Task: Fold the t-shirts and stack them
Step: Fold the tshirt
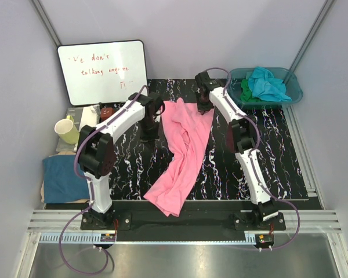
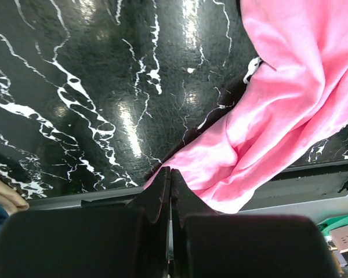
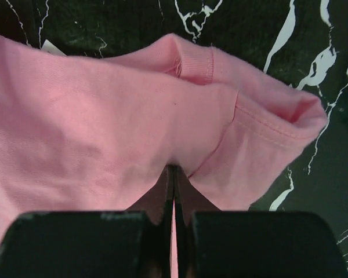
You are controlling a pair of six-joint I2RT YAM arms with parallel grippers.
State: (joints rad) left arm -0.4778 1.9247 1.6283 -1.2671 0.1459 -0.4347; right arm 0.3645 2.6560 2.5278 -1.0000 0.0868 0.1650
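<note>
Pink t-shirt (image 1: 182,153): crumpled on desk (image 1: 278,162), long axis far to near between arms. Right jaws pinched shut on far sleeve end; left jaws shut, empty, just left of cloth.

Bare worktop (image 1: 278,162) lies open lower right and centre-left; the pink t-shirt (image 1: 182,156) crosses the middle, a basin (image 1: 296,92) blocks the upper right.

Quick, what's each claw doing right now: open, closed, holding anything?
Left claw: closed, holding nothing.
Right claw: closed on the pink t-shirt, near a sleeve hem.
</note>
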